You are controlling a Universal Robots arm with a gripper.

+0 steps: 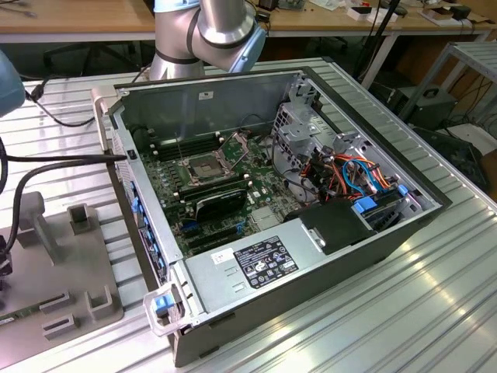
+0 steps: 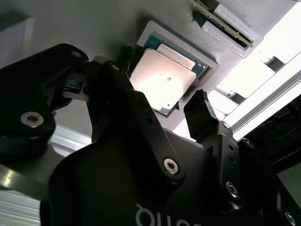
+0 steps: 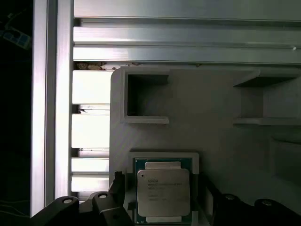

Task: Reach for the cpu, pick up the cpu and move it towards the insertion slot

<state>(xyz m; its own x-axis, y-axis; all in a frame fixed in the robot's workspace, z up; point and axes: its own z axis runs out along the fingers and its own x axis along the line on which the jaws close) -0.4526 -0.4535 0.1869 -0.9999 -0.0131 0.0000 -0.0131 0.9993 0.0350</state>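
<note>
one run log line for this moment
phase: reach | gripper: open, straddling small silvery-beige square cpu | cpu: seated in grey holder recess, not lifted

Silvery cpu [image 3: 163, 195] flat in grey tray [image 3: 211, 117]; insertion slot [image 1: 203, 167] on motherboard [image 1: 178, 200].

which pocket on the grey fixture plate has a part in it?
The low-framed square nest under the open pincer: it holds the cpu. The walled square pocket further along the plate shows only bare floor.
</note>
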